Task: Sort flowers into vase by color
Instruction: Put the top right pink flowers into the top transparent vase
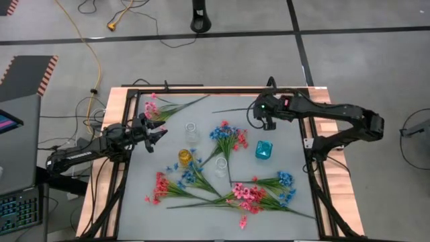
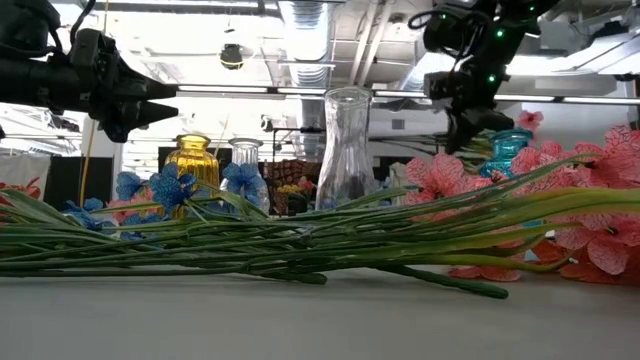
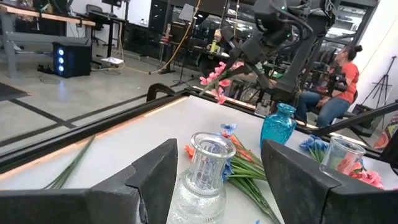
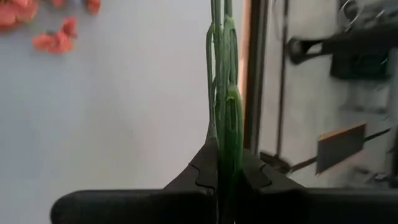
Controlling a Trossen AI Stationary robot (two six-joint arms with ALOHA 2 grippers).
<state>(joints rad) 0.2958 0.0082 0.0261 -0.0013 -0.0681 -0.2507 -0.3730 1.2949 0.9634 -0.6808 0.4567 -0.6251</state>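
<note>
The right claw (image 1: 267,125) is at the far right part of the grey surface (image 1: 168,138), just beyond the teal vase (image 1: 263,150); its fingers (image 4: 202,168) are pressed together on the green stem (image 4: 222,112) of a flower, clamped on it, and the stem runs straight out between them; from above that stem (image 1: 232,110) reaches from the claw toward the middle of the far edge; in the left wrist view the same spray shows coral-pink blossoms (image 3: 216,76) raised off the surface under the right arm. The left claw (image 1: 158,132) hovers over the left side of the surface, its two fingers (image 3: 155,174) standing wide apart and holding nothing, pointed at a clear glass vase (image 1: 192,132) just in front of it. An amber vase (image 1: 185,158) stands near the middle; a second clear vase (image 1: 221,166) stands to its right, and blue flowers (image 1: 227,136) lie between the vases. A pink spray (image 1: 154,107) lies at the far left corner with its stem pointing to the right. Along the near side of the surface lie a tangle of pink flowers (image 1: 246,196), coral-red flowers (image 1: 160,187) and more blue flowers (image 1: 285,180), their long stems crossing. In the room beyond the surface a person in an orange top (image 3: 345,68) sits.
</note>
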